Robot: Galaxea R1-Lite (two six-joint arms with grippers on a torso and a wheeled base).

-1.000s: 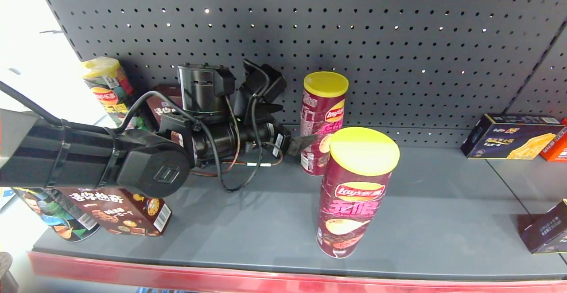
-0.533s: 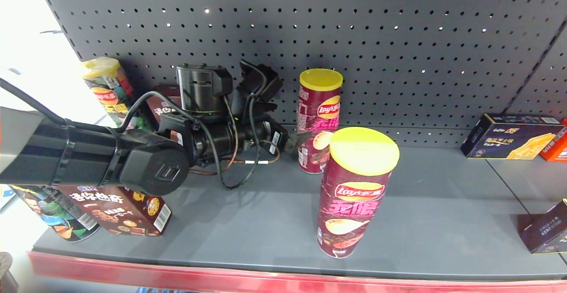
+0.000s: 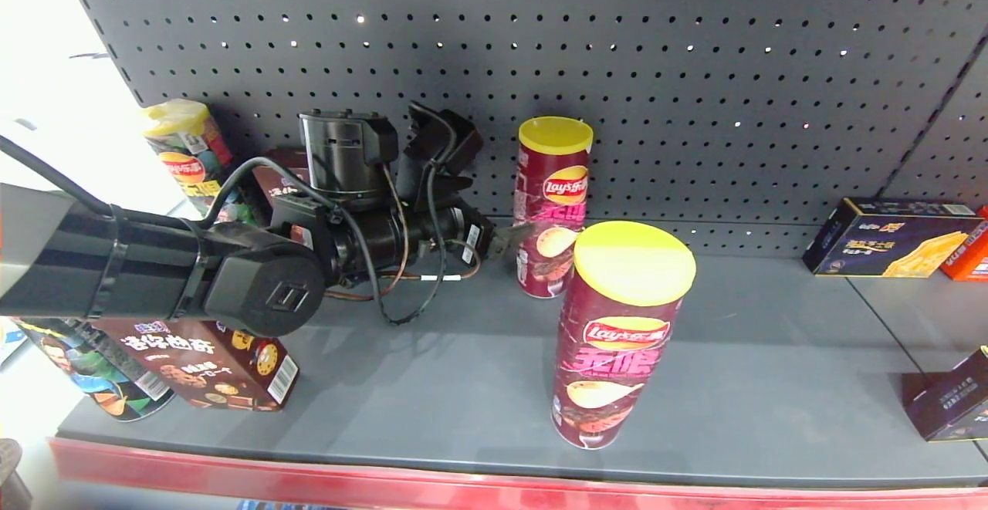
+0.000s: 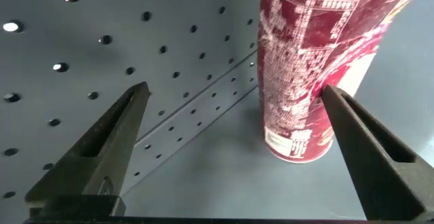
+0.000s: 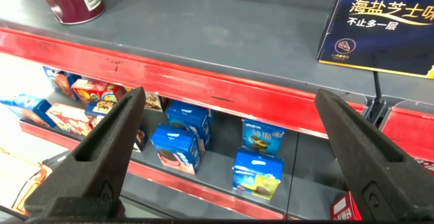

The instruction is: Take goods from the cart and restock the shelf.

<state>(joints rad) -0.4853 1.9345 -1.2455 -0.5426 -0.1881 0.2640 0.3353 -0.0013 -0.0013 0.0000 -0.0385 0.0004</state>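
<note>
Two maroon chips cans with yellow lids stand upright on the grey shelf (image 3: 772, 371). The rear can (image 3: 551, 201) is close to the pegboard, and the front can (image 3: 617, 340) is nearer the shelf edge. My left gripper (image 3: 515, 238) is at the rear can's lower left side, open. In the left wrist view the rear can (image 4: 305, 68) stands just past the tips of the left gripper (image 4: 234, 94), with nothing between the fingers. My right gripper (image 5: 228, 96) is open and empty in front of the red shelf edge (image 5: 203, 75).
A brown cookie box (image 3: 208, 363) and two other cans (image 3: 185, 155) (image 3: 100, 386) stand at the shelf's left end. Dark boxes (image 3: 895, 248) (image 3: 949, 398) and an orange box (image 3: 974, 257) lie at the right. Blue boxes (image 5: 183, 142) fill the lower shelf.
My left arm has drawn back to the left, its finger sliding off the rear can's side. The rear can shifted slightly left and now stands straighter.
</note>
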